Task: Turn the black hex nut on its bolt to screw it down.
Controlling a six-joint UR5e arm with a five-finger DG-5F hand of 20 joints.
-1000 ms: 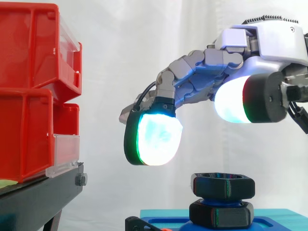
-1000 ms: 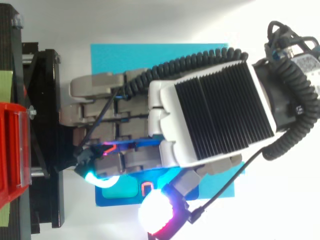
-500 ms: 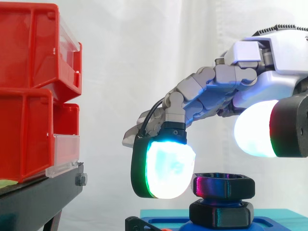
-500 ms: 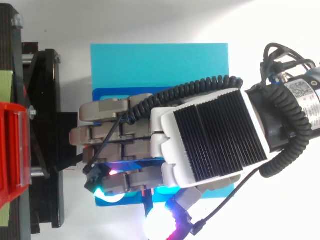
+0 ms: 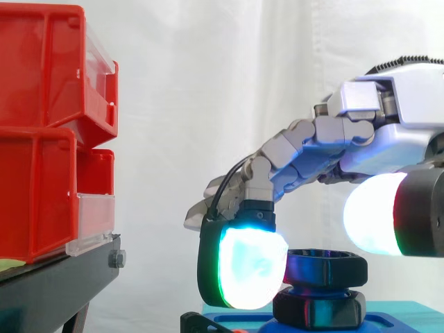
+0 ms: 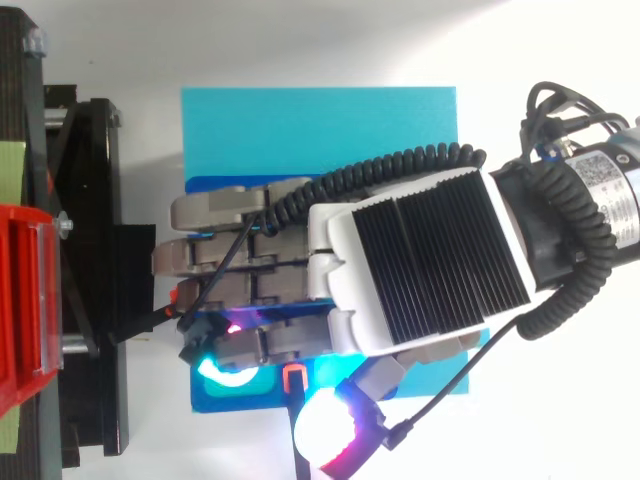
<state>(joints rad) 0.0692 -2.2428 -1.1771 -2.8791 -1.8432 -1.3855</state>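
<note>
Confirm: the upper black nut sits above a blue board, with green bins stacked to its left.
Wrong colour: the bins are red, not green, as the side view shows. The upper black nut does sit above the blue board, bins stacked to its left.

Quick tally: 2 black hex nuts (image 5: 325, 267) (image 5: 319, 309), 1 teal plate (image 6: 320, 130), 1 black stand (image 5: 55, 284), min. 2 red bins (image 5: 41, 69) (image 5: 35, 194).

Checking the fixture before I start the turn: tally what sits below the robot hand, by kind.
Black hex nuts: 2, upper nut stacked over lower nut
Blue base: 1
Cyan board: 1
Total: 4
</note>
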